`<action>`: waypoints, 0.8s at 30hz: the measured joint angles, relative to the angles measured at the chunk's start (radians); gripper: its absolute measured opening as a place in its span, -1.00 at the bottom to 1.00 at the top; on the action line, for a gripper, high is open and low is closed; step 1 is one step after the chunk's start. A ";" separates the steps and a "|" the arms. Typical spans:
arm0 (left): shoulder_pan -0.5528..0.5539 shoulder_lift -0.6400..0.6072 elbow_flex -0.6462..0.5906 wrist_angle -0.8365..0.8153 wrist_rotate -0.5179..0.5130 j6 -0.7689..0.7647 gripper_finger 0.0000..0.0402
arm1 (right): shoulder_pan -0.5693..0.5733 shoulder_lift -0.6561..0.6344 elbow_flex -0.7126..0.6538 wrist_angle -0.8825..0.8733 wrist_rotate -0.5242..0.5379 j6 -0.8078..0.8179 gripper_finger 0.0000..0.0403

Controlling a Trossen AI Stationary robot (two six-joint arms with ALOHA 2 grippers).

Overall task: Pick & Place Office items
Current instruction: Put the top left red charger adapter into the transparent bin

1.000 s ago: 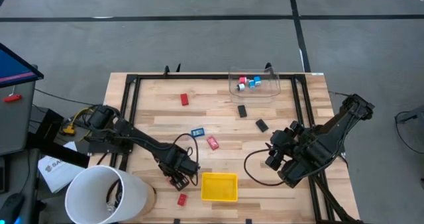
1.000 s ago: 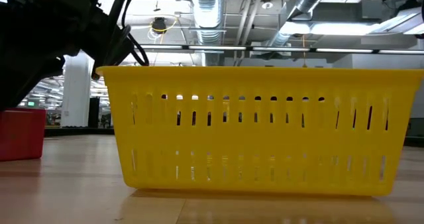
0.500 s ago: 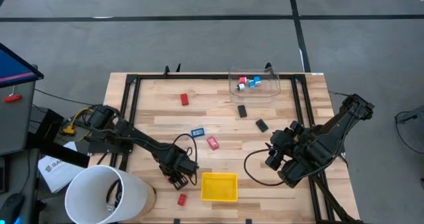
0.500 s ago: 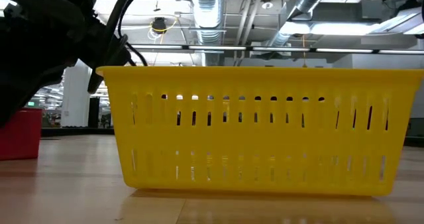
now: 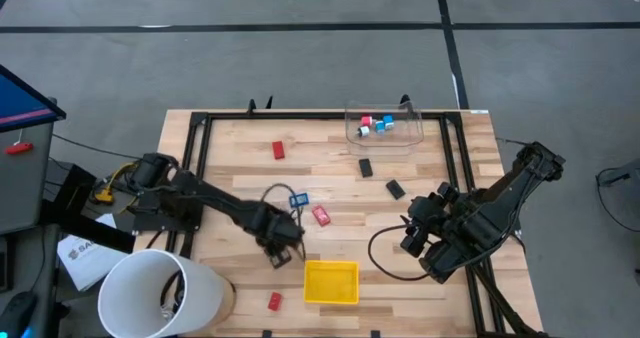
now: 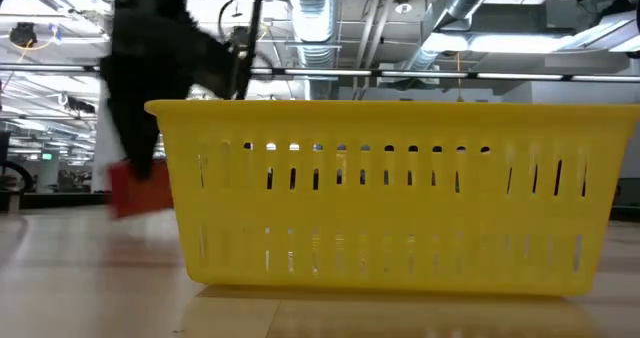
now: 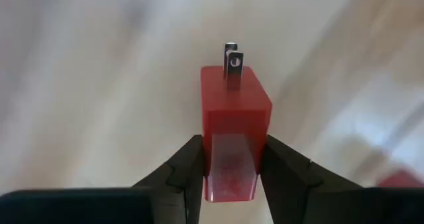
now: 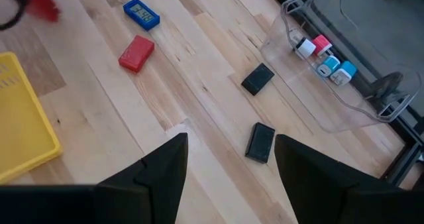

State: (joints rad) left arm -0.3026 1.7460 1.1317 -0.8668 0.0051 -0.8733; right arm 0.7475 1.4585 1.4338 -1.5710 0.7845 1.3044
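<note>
My left gripper point(image 5: 283, 250) is shut on a small red plug block point(image 7: 233, 118) with two metal prongs, just beyond the far left corner of the yellow tray point(image 5: 330, 282). In the low view the block point(image 6: 135, 188) shows left of the tray point(image 6: 400, 193), under the dark gripper. Loose on the wood lie red pieces point(image 5: 274, 300) point(image 5: 321, 215) point(image 5: 279, 150), a blue piece point(image 5: 298, 199) and two black pieces point(image 5: 366, 166) point(image 5: 396, 188). My right gripper point(image 8: 228, 177) is open and waits above the table's right side point(image 5: 412, 233). My left gripper pinches the red block between its two fingers point(image 7: 189, 161), by the two side faces of the end away from the prongs point(image 7: 232, 154). The prongs point(image 7: 232, 59) point away from the gripper. The block looks held off the blurred wood beyond it.
A clear plastic box point(image 5: 383, 126) at the far edge holds several small red, blue and white pieces. A black frame point(image 5: 200, 158) runs around the tabletop. A white bucket point(image 5: 160, 296) stands at the near left corner. Bare wood lies between the tray and the right arm.
My left gripper has moved from beside the tray's left side toward the table's far edge and a little to the right, carrying the red block with it. In the low view the block has shifted from the far left toward the tray.
</note>
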 joint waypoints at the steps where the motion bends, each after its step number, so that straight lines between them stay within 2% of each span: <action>1: 0.013 -0.025 0.000 0.001 -0.025 0.012 -0.44 | 0.000 0.000 0.000 0.000 0.000 -0.003 0.08; 7: 0.090 -0.178 0.001 0.075 -0.164 0.101 -0.44 | 0.000 0.000 0.000 0.000 0.020 -0.009 0.08; 12: 0.178 -0.229 0.001 0.269 -0.168 0.228 -0.44 | 0.000 0.000 0.000 0.000 0.037 -0.011 0.08; 20: 0.322 -0.158 0.001 0.548 -0.023 0.413 -0.44 | 0.006 0.000 0.000 0.000 0.044 -0.007 0.08; 24: 0.336 -0.148 0.001 0.772 0.160 0.456 -0.44 | 0.012 -0.005 -0.023 0.001 0.071 -0.019 0.08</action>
State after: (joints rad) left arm 0.0331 1.5982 1.1324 -0.0950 0.1654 -0.4170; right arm 0.7597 1.4536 1.4108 -1.5705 0.8552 1.2856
